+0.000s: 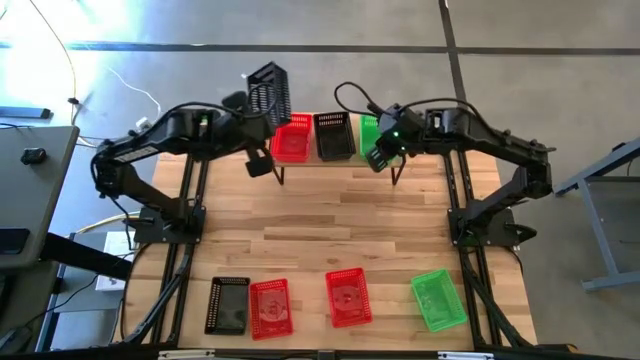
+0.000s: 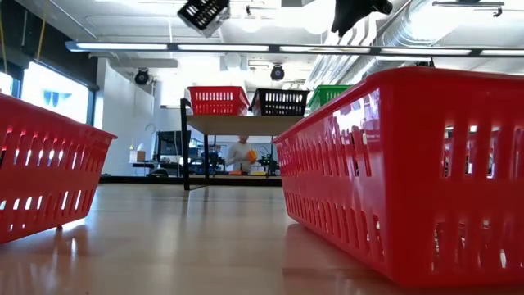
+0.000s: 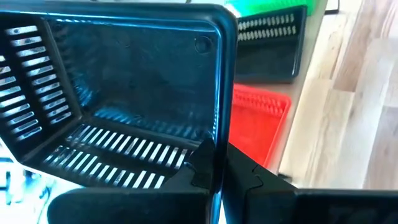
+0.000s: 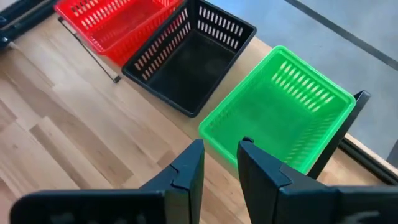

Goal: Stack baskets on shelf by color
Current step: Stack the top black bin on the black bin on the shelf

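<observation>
Two arms are reaching over the far edge of the tabletop [image 1: 330, 225], where the shelf [image 2: 246, 124] is standing with three baskets sitting side by side on its plank: a red basket [image 1: 292, 136], a black basket [image 1: 333, 135] in the middle, and a green basket [image 4: 283, 112] at the right end. Above and just left of the red one, the left gripper [image 3: 214, 163] is clenching the rim of a second black basket [image 1: 269, 90], which is hanging tilted in the air, clear of the shelf, with its open side turned toward the wrist camera. Over the near rim of the green basket the right gripper [image 4: 220, 163] is hovering, its fingers parted and holding nothing. Along the near edge of the tabletop four more baskets are lying well apart from the shelf: another black one [image 1: 228, 304], two red ones [image 1: 271, 307] [image 1: 348, 297], and a green one [image 1: 438, 299] at the right.
</observation>
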You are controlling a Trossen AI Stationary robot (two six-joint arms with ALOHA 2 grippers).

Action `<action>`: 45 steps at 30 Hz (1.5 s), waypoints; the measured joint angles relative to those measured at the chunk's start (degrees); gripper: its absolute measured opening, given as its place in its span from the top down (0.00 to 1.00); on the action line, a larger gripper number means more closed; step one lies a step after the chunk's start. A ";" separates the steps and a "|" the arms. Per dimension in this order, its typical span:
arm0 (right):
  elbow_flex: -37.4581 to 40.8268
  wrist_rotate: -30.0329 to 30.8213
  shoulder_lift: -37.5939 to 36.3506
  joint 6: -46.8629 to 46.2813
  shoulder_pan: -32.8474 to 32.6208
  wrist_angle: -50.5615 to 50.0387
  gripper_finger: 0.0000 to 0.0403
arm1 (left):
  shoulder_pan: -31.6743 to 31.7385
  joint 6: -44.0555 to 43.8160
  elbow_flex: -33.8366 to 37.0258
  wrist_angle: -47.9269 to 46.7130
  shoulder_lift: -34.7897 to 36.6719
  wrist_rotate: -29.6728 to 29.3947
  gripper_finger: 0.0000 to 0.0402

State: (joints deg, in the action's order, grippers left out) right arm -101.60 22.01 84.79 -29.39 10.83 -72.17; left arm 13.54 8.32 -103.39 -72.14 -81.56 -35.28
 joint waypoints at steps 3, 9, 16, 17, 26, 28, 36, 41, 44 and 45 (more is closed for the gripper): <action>0.11 1.08 0.00 -2.68 -1.70 0.00 0.79 | -0.10 2.35 -0.04 0.93 -1.93 0.01 1.00; 0.13 1.96 0.00 -8.57 -5.05 0.03 0.79 | -1.93 4.49 -0.04 -0.18 -5.54 0.34 1.00; 0.13 3.09 0.00 -17.54 -8.36 0.75 0.79 | -6.39 4.43 -0.02 -1.97 -8.42 2.28 1.00; 0.13 3.08 0.00 -19.06 -8.60 1.18 0.79 | -7.25 4.49 -0.04 -1.96 -8.83 2.29 1.00; 0.13 0.22 0.00 -19.11 -8.74 12.54 0.79 | -13.64 1.36 -0.02 -5.13 -12.22 2.07 1.00; 0.13 -0.99 0.06 -17.85 -8.74 14.46 0.79 | -14.97 -1.70 0.00 -7.47 -13.05 1.99 1.00; 0.11 -3.82 3.16 -16.64 -8.74 17.19 0.79 | -19.07 -9.65 0.02 -13.57 -17.74 0.81 1.00; 0.11 -4.44 5.44 -15.95 -8.74 17.76 0.79 | -21.07 -12.25 0.02 -16.98 -20.39 -0.49 1.00; 0.11 -6.45 6.72 -15.47 -8.72 19.00 0.79 | -22.22 -12.64 0.37 -17.70 -21.32 -0.81 1.00; 0.11 -7.17 7.27 -15.56 -8.72 19.42 0.79 | -22.66 -12.62 0.50 -17.85 -21.49 -1.29 1.00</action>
State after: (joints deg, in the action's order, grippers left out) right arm -101.49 14.83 92.07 -44.95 2.11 -52.75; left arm -9.11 -4.30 -102.89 -89.99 -103.05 -36.56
